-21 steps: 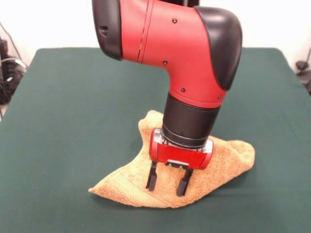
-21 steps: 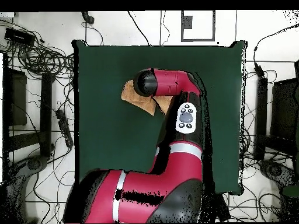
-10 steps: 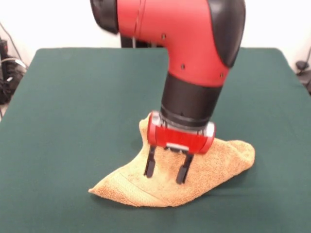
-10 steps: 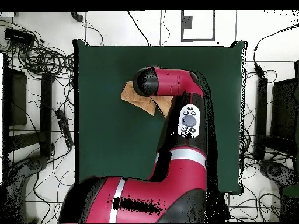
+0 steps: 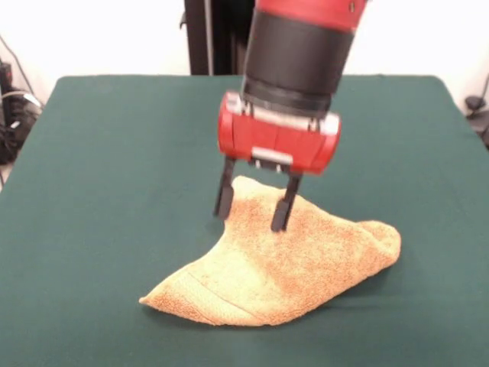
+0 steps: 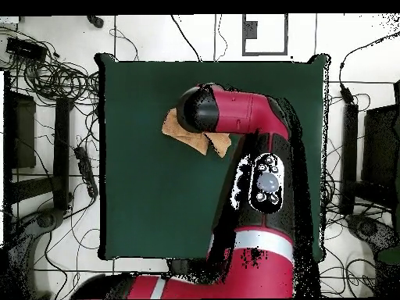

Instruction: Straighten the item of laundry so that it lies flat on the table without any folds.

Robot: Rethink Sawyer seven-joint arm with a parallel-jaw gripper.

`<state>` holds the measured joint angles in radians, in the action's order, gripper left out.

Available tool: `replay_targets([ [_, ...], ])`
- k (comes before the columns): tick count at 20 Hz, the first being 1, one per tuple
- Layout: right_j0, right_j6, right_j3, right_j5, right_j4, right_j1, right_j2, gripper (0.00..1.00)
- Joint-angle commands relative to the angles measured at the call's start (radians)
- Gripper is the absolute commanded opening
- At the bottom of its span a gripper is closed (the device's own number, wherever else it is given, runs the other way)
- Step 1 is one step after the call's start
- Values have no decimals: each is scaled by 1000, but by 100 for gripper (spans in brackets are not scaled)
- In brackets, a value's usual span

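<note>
The towel [image 5: 286,260] lies crumpled on the dark green worktop [image 5: 114,168], in the near half of the surface in the front view and slightly right of centre. It forms a rough triangular heap: one pointed corner extends toward the lower left, a rounded bunched end sits at the right, and a raised peak stands at the upper middle. A flat woven band and a hem run along the lower-left edge. The cloth is folded over itself and does not lie flat. The gripper [image 5: 250,212] hangs above the raised peak, with the jaws open and empty; the two dark fingers [image 5: 224,197] point down, spaced apart, with nothing between them. The left finger tip appears just beside the left slope of the peak and the right finger tip appears in front of the cloth near the peak; whether either tip touches the fabric cannot be determined. The red gripper body and the black wrist section rise above it to the top edge of the picture. In the overhead view the arm [image 6: 258,180] covers the middle of the towel [image 6: 173,125], and only two tan portions show, one on each side of the black end cap
</note>
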<state>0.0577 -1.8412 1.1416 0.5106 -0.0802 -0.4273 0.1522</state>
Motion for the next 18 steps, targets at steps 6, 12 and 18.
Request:
replay_targets([
  [6,85,43,473,-42,-43,-170,-210,100],
  [12,107,37,582,-109,-87,-187,-254,100],
  [18,134,17,661,-167,-127,-185,-312,100],
])
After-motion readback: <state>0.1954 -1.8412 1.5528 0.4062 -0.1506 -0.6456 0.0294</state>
